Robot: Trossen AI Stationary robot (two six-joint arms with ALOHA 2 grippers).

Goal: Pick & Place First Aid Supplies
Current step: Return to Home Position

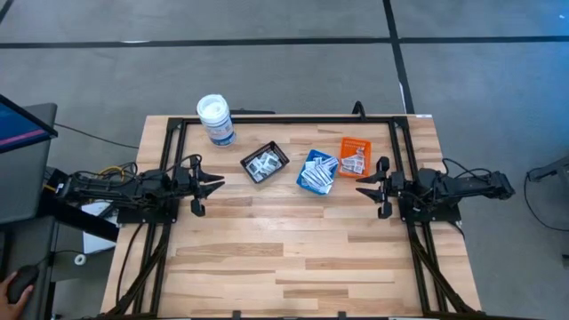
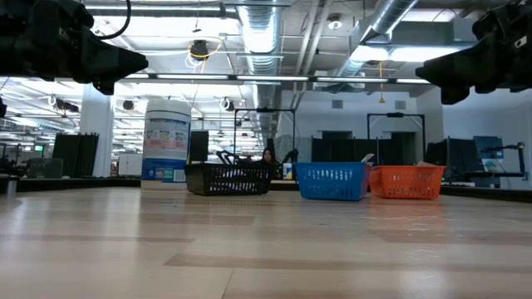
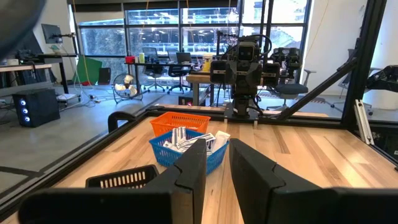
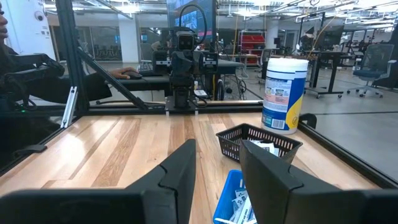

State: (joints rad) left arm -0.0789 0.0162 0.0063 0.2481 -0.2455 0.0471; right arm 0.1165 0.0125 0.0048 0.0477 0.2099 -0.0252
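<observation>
The first aid supplies (image 1: 316,174), small flat white packets with blue, red or dark print, lie in three small trays set in a row on the far half of a pale wooden counter (image 1: 293,258). A loose heap of them fills the blue tray (image 1: 307,158) and rises above its rim. More packets lie in the black tray (image 1: 246,161), which stands just beside the blue tray on the left arm's side, with a small gap between the two. Others lie in the orange tray (image 1: 354,142), which stands right against the blue tray on the right arm's side.

A white round canister (image 1: 215,119) with a blue label stands upright beyond the black tray, farther from the blue tray and closer to the counter's far edge.

The left gripper (image 1: 216,183) hangs above the counter well apart from the blue tray, out past the black tray. Its fingers (image 3: 186,174) are slightly spread, with a narrow gap between them and nothing in it. The right gripper (image 1: 363,189) hangs above the counter near the blue tray, on the orange tray's side and a little nearer the front edge. Its fingers (image 4: 180,168) are likewise parted and empty. The two grippers face each other.

A black metal frame (image 1: 284,118) runs around the counter. Far from the blue tray, off the counter beyond the left arm, a person's hand (image 1: 18,286) shows.
</observation>
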